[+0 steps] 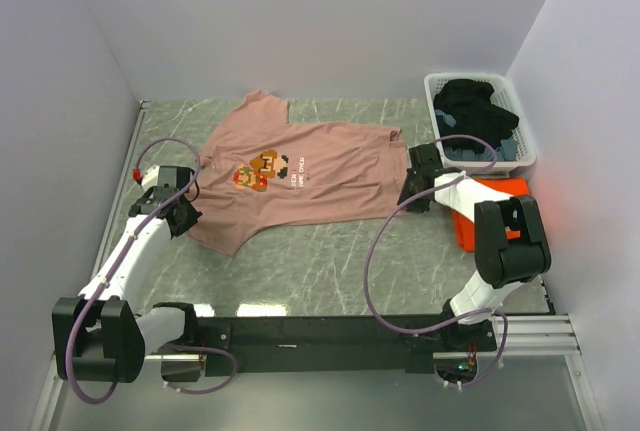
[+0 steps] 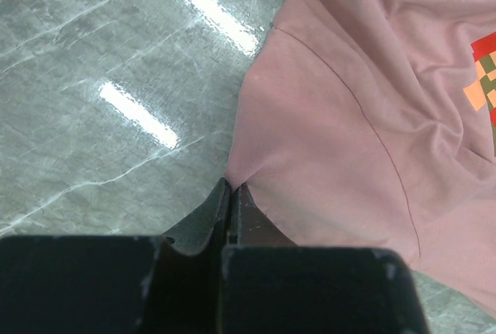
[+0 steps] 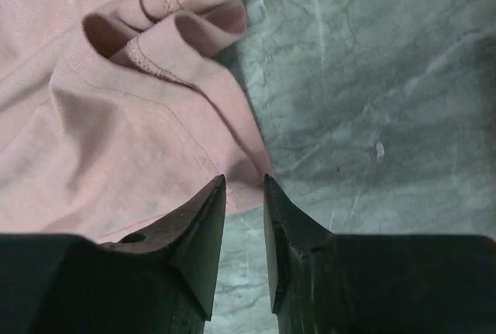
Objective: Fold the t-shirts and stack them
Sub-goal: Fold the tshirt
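I have the left tool [image 2: 231, 191] clamped on the pink shirt [image 1: 340, 186], at its edge farthest from the basket [image 1: 528, 151]. The shirt lies flat on the tabletop [image 1: 300, 261]. The right tool [image 3: 244, 183] sits narrow astride the edge nearest the basket, not clamped. I judge this the first fold: pinch, then lift both sides together.

The dusty-pink tee [image 1: 320, 176] is lying spread on the surface [image 1: 300, 271], graphic up; the orange tee [image 1: 508, 187] is lying to its right.

grey marbled tabletop [image 1: 300, 266] — glossy, glare streaks [image 2: 139, 113]; plain white walls [image 1: 300, 21] on three sides
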You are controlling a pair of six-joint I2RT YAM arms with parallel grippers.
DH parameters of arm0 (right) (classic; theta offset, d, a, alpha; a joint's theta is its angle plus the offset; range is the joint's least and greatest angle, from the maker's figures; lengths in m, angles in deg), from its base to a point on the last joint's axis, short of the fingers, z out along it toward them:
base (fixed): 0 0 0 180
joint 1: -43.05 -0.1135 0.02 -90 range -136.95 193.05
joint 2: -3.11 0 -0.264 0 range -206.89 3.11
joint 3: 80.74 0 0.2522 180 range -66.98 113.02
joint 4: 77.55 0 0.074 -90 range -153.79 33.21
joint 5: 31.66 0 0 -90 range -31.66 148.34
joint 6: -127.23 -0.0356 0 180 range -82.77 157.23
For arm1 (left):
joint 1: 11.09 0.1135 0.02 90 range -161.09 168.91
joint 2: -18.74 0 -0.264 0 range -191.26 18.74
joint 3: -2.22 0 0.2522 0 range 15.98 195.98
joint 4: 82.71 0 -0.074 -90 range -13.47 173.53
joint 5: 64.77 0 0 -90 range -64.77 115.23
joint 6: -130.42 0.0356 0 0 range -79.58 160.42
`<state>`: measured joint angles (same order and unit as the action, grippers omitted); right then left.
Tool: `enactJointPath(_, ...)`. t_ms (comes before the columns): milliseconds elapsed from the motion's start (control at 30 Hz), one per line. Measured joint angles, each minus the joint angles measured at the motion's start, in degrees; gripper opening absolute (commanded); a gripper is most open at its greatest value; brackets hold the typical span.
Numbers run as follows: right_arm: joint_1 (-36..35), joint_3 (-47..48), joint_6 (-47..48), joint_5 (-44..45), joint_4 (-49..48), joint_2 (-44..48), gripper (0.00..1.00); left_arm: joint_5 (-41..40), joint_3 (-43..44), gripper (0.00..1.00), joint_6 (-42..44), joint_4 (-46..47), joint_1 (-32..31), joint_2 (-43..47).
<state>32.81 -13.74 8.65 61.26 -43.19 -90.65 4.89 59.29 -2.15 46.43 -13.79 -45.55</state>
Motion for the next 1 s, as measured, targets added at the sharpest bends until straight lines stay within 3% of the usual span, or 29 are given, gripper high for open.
enactJointPath(267, 0.0, 1.64, 2.71, -0.35, 0.07, -2.89, 0.33, 0.02, 0.0, 0.01, 0.02, 0.02, 0.17, 0.07)
enactJointPath(600, 0.0, 2.1, 3.61, 0.52, 0.22, -3.43, 0.04, 0.02, 0.0, 0.01, 0.07, 0.0, 0.28, 0.07)
enactJointPath(1000, 0.0, 2.97, 2.84, 3.8, 8.72, 4.83, 0.06, 1.51, 3.61, 0.02, -0.37, -4.96, 0.48, 3.5)
